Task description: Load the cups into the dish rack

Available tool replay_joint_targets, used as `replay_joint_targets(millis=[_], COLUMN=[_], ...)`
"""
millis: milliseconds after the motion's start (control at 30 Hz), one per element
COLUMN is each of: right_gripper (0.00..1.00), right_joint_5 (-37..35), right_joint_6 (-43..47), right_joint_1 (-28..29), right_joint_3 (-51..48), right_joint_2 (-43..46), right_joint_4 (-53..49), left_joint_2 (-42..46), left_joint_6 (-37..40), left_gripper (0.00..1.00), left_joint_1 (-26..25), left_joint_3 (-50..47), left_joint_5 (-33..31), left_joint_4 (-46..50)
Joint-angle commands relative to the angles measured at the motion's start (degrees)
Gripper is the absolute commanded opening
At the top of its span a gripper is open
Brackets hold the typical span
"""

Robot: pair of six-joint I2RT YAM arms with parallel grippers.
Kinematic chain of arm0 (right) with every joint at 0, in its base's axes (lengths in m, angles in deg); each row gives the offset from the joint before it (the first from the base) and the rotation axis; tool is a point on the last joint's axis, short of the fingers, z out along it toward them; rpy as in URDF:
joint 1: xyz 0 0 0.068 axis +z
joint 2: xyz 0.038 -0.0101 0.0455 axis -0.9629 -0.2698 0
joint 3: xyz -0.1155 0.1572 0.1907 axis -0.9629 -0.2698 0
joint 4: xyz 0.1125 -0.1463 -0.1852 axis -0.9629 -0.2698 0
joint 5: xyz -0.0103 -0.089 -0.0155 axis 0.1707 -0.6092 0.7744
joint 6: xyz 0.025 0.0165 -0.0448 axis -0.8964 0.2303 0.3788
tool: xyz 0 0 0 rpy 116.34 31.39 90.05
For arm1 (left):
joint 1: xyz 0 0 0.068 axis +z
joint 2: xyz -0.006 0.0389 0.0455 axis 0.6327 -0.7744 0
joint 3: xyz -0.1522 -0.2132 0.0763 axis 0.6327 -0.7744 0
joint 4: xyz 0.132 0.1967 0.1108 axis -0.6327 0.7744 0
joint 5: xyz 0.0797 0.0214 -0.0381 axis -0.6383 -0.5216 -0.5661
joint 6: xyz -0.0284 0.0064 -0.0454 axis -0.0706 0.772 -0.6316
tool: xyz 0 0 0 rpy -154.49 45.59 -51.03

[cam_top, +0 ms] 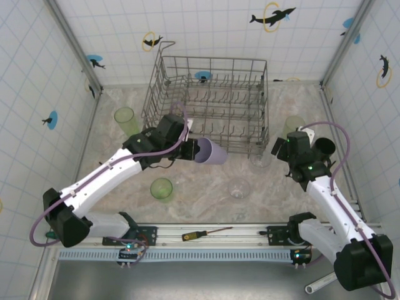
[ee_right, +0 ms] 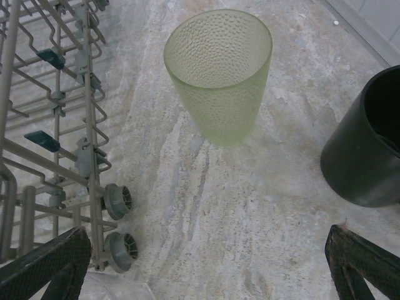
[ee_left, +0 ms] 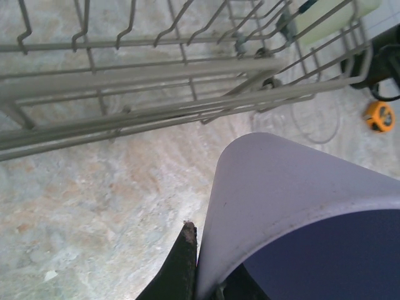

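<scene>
My left gripper (cam_top: 190,150) is shut on the wall of the lavender cup (cam_top: 210,151), which lies tilted on its side just in front of the dish rack (cam_top: 212,100). In the left wrist view one black finger (ee_left: 181,262) presses the outside of the lavender cup (ee_left: 294,187), with the rack's lower bars (ee_left: 156,106) beyond. My right gripper (cam_top: 297,142) is open and holds nothing. In its wrist view it (ee_right: 206,262) hovers over bare table, facing a green tumbler (ee_right: 219,75), with the black mug (ee_right: 365,150) to the right.
Two more green tumblers (cam_top: 125,119) (cam_top: 161,189) stand left of and in front of the rack. Clear glasses (cam_top: 239,187) (cam_top: 259,159) stand near the rack's front right corner. The rack's wheels (ee_right: 115,200) sit beside the right gripper. A screwdriver (cam_top: 203,234) lies on the front rail.
</scene>
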Motion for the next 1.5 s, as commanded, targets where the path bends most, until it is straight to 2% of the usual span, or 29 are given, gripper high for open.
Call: replay_joint_targets(millis=[0, 367, 600, 767, 900, 1033, 1233, 1467], right_gripper=[1.0, 1.0, 1.0, 1.0, 1.0, 1.0, 1.0, 1.0], right_joint_5=[-0.48, 5.88, 12.61, 11.94, 13.18, 17.1, 24.79, 32.34], right_joint_6=[1.76, 6.08, 5.17, 3.97, 3.11, 1.22, -3.23, -11.19], right_joint_1=[-0.41, -2.71, -3.82, -3.88, -3.77, -3.64, -2.62, -0.16], right_joint_3=[2.55, 6.51, 10.94, 13.83, 17.03, 19.6, 20.48, 19.38], right_joint_2=[1.07, 1.29, -2.48, -5.18, -7.91, -10.41, -12.59, -16.26], right_joint_4=[-1.92, 0.54, 1.65, 3.01, 3.39, 4.38, 10.72, 21.24], left_joint_2=[-1.21, -8.17, -14.0, -17.84, -20.54, -22.46, -25.36, -27.41], left_joint_6=[1.53, 3.68, 7.21, 9.54, 10.2, 9.09, 6.79, 5.44], left_gripper=[0.0, 0.0, 0.0, 0.0, 0.0, 0.0, 0.0, 0.0], left_joint_1=[-0.43, -0.44, -0.37, -0.08, 1.99, 6.06, 13.58, 17.88], left_joint_3=[5.15, 19.48, 27.76, 32.04, 34.89, 34.61, 32.62, 28.52], left_joint_5=[2.47, 6.5, 4.14, -0.65, -0.32, 3.64, 13.79, 21.74], left_joint_4=[1.93, 2.08, 2.39, 0.19, -1.92, -5.94, -12.89, -23.62])
